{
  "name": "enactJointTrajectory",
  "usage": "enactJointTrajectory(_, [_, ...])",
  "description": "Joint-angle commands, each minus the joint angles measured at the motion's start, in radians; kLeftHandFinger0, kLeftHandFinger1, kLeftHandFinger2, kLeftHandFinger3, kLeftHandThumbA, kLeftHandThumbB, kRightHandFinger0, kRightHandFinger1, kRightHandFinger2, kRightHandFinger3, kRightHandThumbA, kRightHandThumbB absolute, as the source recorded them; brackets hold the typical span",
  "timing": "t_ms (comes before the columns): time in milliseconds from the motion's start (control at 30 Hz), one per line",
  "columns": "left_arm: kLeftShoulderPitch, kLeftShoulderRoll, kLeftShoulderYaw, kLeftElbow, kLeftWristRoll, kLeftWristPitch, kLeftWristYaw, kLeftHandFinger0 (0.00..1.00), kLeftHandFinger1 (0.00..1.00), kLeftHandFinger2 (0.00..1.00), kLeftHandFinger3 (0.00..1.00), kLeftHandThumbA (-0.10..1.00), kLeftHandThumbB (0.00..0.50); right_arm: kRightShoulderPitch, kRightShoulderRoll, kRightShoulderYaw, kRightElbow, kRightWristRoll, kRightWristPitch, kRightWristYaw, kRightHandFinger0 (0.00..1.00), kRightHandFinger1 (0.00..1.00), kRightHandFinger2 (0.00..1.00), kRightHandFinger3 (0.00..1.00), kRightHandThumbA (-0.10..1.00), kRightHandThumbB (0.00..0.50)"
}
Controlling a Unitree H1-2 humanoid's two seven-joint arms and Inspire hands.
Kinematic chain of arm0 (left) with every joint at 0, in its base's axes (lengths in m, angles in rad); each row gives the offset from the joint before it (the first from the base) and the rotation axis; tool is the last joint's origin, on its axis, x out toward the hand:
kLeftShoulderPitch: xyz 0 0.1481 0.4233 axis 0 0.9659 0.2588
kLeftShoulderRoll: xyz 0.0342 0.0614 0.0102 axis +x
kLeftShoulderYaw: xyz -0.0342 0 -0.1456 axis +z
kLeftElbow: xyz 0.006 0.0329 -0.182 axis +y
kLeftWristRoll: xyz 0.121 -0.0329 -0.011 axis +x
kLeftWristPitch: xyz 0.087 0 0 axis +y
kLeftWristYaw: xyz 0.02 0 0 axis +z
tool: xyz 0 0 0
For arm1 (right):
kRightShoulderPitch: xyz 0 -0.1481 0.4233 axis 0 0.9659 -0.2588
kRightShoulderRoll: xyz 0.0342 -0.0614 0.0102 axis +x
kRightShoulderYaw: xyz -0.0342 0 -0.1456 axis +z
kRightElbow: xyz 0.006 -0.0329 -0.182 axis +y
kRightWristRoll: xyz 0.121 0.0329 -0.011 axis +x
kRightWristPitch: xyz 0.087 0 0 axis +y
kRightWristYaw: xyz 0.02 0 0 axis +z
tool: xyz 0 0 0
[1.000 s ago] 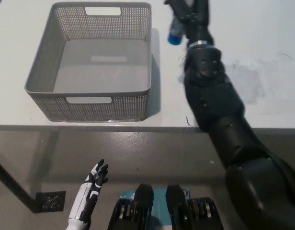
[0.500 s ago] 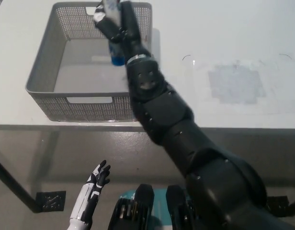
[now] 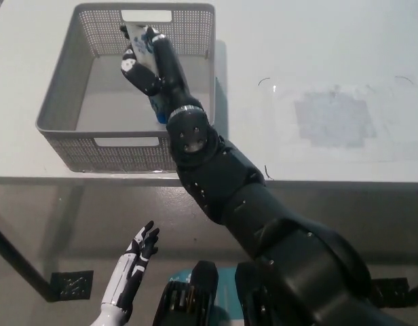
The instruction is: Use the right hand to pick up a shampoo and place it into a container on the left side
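- Carrying the shampoo (image 3: pixel 142 42) over the basket (image 3: pixel 60 115), the right hand (image 3: pixel 149 64) has its fingers wrapped around the bottle, which hangs above the basket's floor, nearer the far wall.
- Judging by this, the placing step is under way: the bottle is inside the basket's outline but not yet set down.
- Next the hand should lower toward the bare floor, then spread its fingers and lift clear of the rim without dragging the mesh wall.
- The blue cap seems to peek out below the hand, though the arm covers most of it, so the tilt is hard to call.
- Compared with half a second ago, the hand sits lower and further left inside the basket.
- Below the desk (image 3: pixel 317 54), the white left hand (image 3: pixel 136 261) rests with fingers spread, holding nothing.
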Motion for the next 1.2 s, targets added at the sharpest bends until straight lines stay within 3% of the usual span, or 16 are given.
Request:
enactJointTrajectory(0, [-0.009,0.01,-0.009,-0.033,0.022,-0.01,-0.001,1.0,1.0,1.0,1.0,0.93,0.048,-0.025,-0.024,0.017,0.0,-0.041,-0.054,-0.03,0.0,0.35,0.77,0.81,-0.1,0.112])
enactJointTrajectory(100, [-0.009,0.01,-0.009,-0.034,0.023,-0.01,-0.001,1.0,1.0,1.0,1.0,0.93,0.047,-0.025,-0.023,0.016,0.0,-0.042,-0.055,-0.03,0.0,0.34,0.78,0.81,-0.1,0.111])
enactJointTrajectory(167, [-0.019,0.005,-0.003,-0.02,0.007,-0.019,-0.004,1.0,1.0,1.0,1.0,0.9,0.048,-0.029,-0.044,0.01,-0.003,-0.039,-0.052,-0.021,0.09,0.46,0.85,0.86,-0.1,0.156])
enactJointTrajectory(267, [-0.02,0.005,-0.003,-0.019,0.009,-0.019,-0.003,1.0,1.0,1.0,1.0,0.9,0.048,-0.029,-0.047,0.013,-0.003,-0.041,-0.053,-0.019,0.08,0.38,0.66,0.74,-0.1,0.16])
enactJointTrajectory(300, [-0.021,0.007,-0.005,-0.02,0.014,-0.017,-0.003,1.0,1.0,1.0,1.0,0.91,0.052,-0.03,-0.053,0.004,-0.007,-0.028,-0.062,0.009,0.44,0.74,1.0,1.0,0.11,0.217])
enactJointTrajectory(367, [-0.022,0.01,-0.007,-0.016,0.018,-0.02,-0.005,1.0,1.0,1.0,1.0,0.91,0.047,-0.031,-0.071,-0.023,-0.015,0.014,-0.095,0.098,0.73,0.93,1.0,1.0,0.28,0.294])
enactJointTrajectory(400, [-0.022,0.01,-0.007,-0.016,0.018,-0.021,-0.005,1.0,1.0,1.0,1.0,0.91,0.047,-0.031,-0.071,-0.025,-0.014,0.015,-0.096,0.102,0.77,0.91,1.0,1.0,0.32,0.297])
enactJointTrajectory(467, [-0.022,0.01,-0.007,-0.016,0.018,-0.021,-0.006,1.0,1.0,1.0,1.0,0.91,0.047,-0.032,-0.071,-0.029,-0.013,0.013,-0.098,0.106,0.73,0.84,0.96,1.0,0.32,0.306])
enactJointTrajectory(533, [-0.022,0.01,-0.007,-0.018,0.019,-0.016,-0.005,1.0,1.0,1.0,1.0,0.91,0.042,-0.036,-0.079,-0.039,-0.012,0.022,-0.097,0.127,0.85,0.99,1.0,1.0,0.48,0.374])
enactJointTrajectory(733, [-0.022,0.009,-0.007,-0.019,0.028,-0.017,0.0,1.0,1.0,1.0,1.0,0.91,0.039,-0.038,-0.085,-0.046,-0.016,0.015,-0.094,0.131,0.8,0.98,1.0,1.0,0.57,0.381])
enactJointTrajectory(767, [-0.022,0.012,-0.01,-0.012,0.036,-0.028,0.001,1.0,1.0,1.0,1.0,0.91,0.024,-0.038,-0.094,-0.053,-0.034,0.021,-0.099,0.136,0.76,0.98,1.0,1.0,0.61,0.319])
enactJointTrajectory(900, [-0.022,0.012,-0.01,-0.015,0.034,-0.022,-0.002,1.0,1.0,1.0,1.0,0.92,0.021,-0.041,-0.098,-0.067,-0.055,0.027,-0.097,0.144,0.73,0.93,1.0,1.0,0.66,0.307])
enactJointTrajectory(967, [-0.026,0.012,-0.011,-0.014,0.036,-0.018,-0.002,1.0,1.0,1.0,1.0,0.92,0.023,-0.045,-0.106,-0.07,-0.078,0.025,-0.1,0.15,0.76,0.94,1.0,1.0,0.71,0.301])
enactJointTrajectory(1000, [-0.027,0.011,-0.01,-0.013,0.029,-0.017,-0.006,1.0,1.0,1.0,1.0,0.91,0.03,-0.049,-0.114,-0.066,-0.099,0.017,-0.104,0.147,0.89,1.0,1.0,1.0,0.76,0.305])
enactJointTrajectory(1033, [-0.029,0.012,-0.008,-0.013,0.025,-0.014,-0.008,1.0,1.0,1.0,1.0,0.91,0.047,-0.053,-0.12,-0.065,-0.116,0.012,-0.105,0.147,0.91,1.0,1.0,1.0,0.79,0.302])
enactJointTrajectory(1167, [-0.03,0.012,-0.008,-0.013,0.024,-0.013,-0.009,1.0,1.0,1.0,1.0,0.91,0.049,-0.05,-0.122,-0.064,-0.13,0.011,-0.101,0.148,0.91,1.0,1.0,1.0,0.8,0.302])
